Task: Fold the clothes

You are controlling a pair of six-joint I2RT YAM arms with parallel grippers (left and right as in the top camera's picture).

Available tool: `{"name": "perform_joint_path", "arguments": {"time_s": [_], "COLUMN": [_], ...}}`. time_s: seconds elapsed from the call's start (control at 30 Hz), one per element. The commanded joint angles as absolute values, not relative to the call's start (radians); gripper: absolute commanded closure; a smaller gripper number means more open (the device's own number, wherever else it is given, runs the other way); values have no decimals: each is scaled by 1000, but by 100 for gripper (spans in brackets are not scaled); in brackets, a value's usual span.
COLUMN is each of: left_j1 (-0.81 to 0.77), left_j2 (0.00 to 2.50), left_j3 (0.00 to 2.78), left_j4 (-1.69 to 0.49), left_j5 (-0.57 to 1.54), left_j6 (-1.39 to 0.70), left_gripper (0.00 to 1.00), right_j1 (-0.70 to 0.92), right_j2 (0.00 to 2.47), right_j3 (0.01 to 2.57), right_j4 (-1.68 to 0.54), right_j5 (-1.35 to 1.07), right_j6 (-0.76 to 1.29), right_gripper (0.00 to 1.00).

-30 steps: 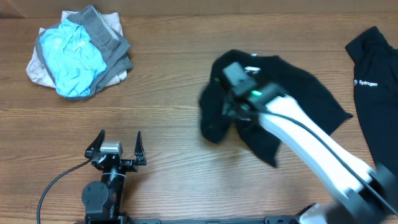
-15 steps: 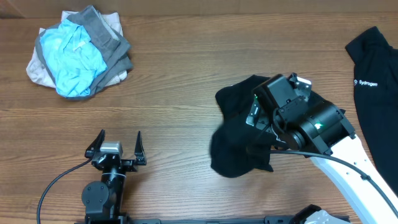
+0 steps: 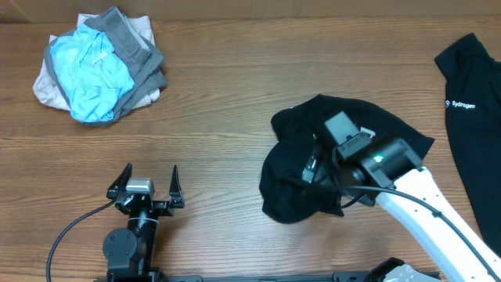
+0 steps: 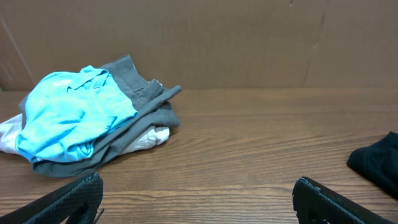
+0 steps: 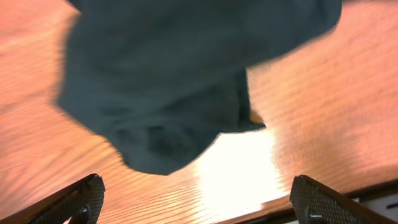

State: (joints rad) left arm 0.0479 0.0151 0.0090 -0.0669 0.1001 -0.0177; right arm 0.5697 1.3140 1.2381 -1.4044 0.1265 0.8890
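Table (image 3: 235, 117): brown wood-grain top.

Far-left area, overhead view: clothing bundle (image 3: 98, 66), a crumpled heap, not folded. A light-blue shirt (image 3: 90, 74) lies on top. A grey garment (image 3: 141, 55) wraps its right side and lower edge. A pale beige piece (image 3: 43, 88) shows at the left edge.

Left wrist view: same bundle (image 4: 81, 115) rests on the table, blue uppermost, a grey fold jutting right, whitish cloth beneath. Behind it stands a plain brown cardboard wall (image 4: 217, 43).

Right edge, overhead: black garment with white "Sydrogen" lettering (image 3: 477, 133), lying flat, cut off by the frame. It is well apart from the bundle, at the opposite end of the table.
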Motion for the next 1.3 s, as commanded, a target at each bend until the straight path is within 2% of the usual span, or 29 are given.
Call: {"name": "perform_joint_path", "arguments": {"time_s": [0.0, 0.23, 0.7, 0.97, 1.2, 1.27], "left_j1": [52, 52, 52, 52, 52, 52], "left_j2": [4, 4, 4, 4, 4, 4], "left_j3": [5, 5, 5, 5, 5, 5], "left_j4": [-68, -68, -68, -68, -68, -68], "left_j5": [97, 97, 97, 97, 97, 97], "left_j6": [4, 4, 4, 4, 4, 4], "left_gripper": [0, 0, 0, 0, 0, 0], "right_j1": [557, 491, 350, 327, 327, 327], "right_j2": [1319, 1311, 1291, 1291, 1291, 1291], "right_j3": [1116, 965, 722, 611, 531, 527], "right_j4": [-1364, -1295, -1087, -918, -803, -793], "right_j5": [108, 119, 25, -78, -113, -110], "right_j6": [1013, 1112, 1062, 991, 992, 992], "right_gripper": [0, 0, 1, 8, 26, 29]}}
